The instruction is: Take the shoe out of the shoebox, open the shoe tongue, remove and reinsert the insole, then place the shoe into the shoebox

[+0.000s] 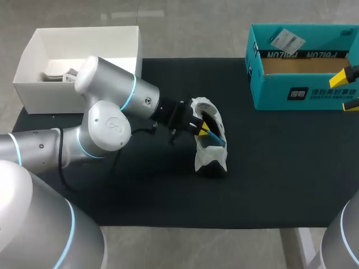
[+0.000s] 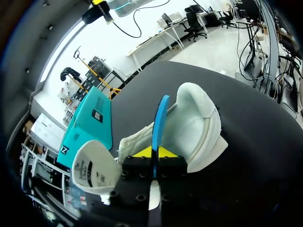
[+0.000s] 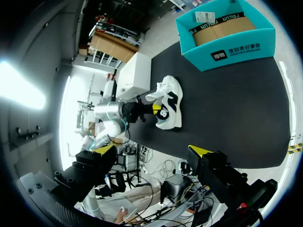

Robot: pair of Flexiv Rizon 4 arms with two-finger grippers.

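A white shoe with black patches (image 1: pixel 210 152) lies on the black mat (image 1: pixel 269 185) near the middle of the table. My left gripper (image 1: pixel 201 128) is at the shoe's opening, shut on the thin blue insole (image 1: pixel 216 137). In the left wrist view the insole (image 2: pixel 161 118) stands on edge between the yellow fingertips (image 2: pixel 142 152) and runs into the shoe (image 2: pixel 201 127), whose tongue (image 2: pixel 90 170) is folded out to one side. The teal shoebox (image 1: pixel 305 94) stands open at the back right. Beside it my right gripper (image 1: pixel 351 88) is open and holds nothing.
A white open box (image 1: pixel 33 92) stands at the back left with a grey item (image 1: pixel 53 75) inside. In the right wrist view the shoe (image 3: pixel 169 101) and the teal shoebox (image 3: pixel 227 52) lie far ahead of the open fingers (image 3: pixel 102 149).
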